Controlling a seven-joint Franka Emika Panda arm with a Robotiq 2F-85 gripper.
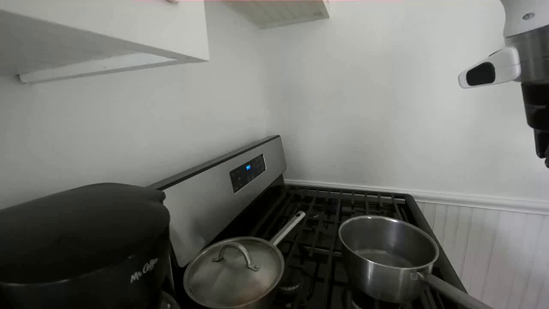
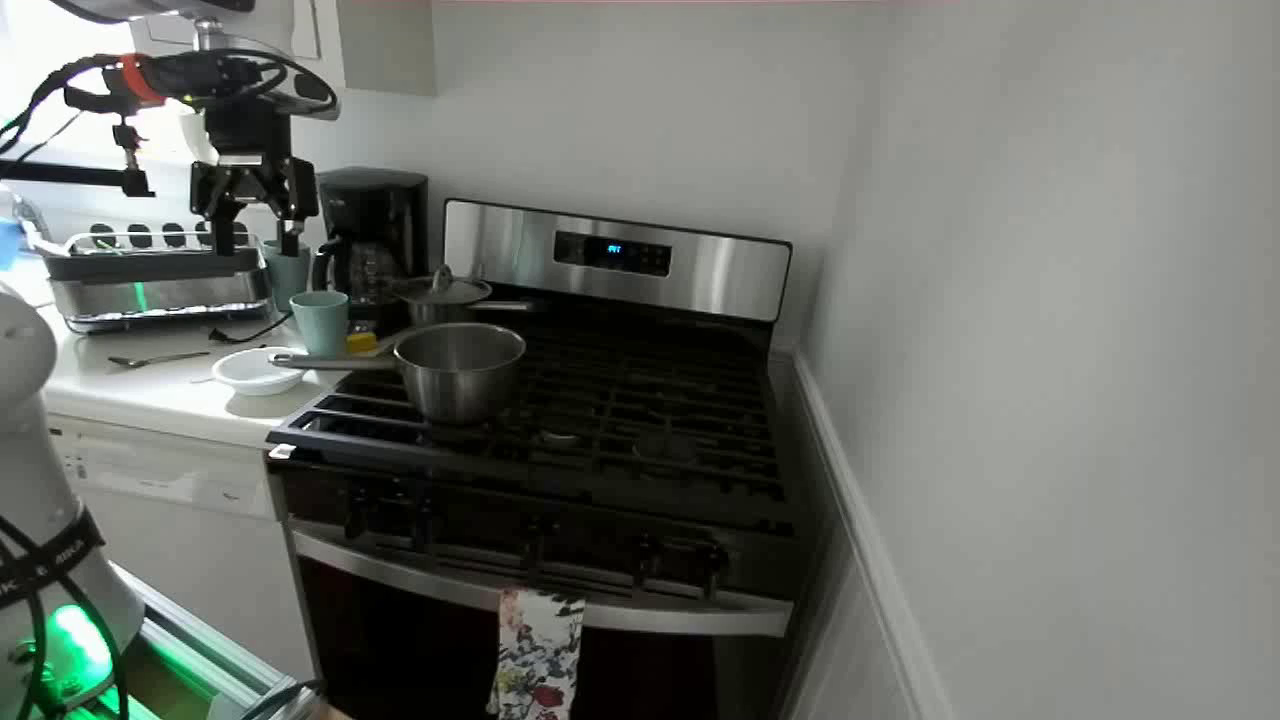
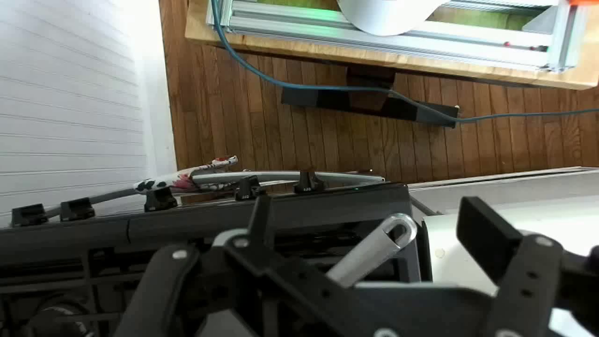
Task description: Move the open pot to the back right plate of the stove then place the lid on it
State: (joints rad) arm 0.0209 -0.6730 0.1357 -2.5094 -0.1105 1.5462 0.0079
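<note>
Bare steel, the open pot (image 2: pixel 458 385) stands front left on the stove (image 2: pixel 610 500), its handle (image 2: pixel 340 362) pointing toward the desk (image 2: pixel 170 395). The tool (image 2: pixel 256 245) hangs well above, jaws spread, empty. Gripped near the handle's end, the pot could twist and tip; swung rearward, it might knock the lid (image 1: pixel 236 274) off the saucepan (image 2: pixel 440 314) behind.

The arm (image 2: pixel 22 440) is white and rounded, with a black lettered band (image 2: pixel 50 560) and a green light (image 2: pixel 80 640). Above the black gripper (image 2: pixel 257 242) sit looping black cables (image 2: pixel 80 66) and an orange ring (image 2: pixel 140 80); round silver screws (image 3: pixel 179 254) dot the gripper.
</note>
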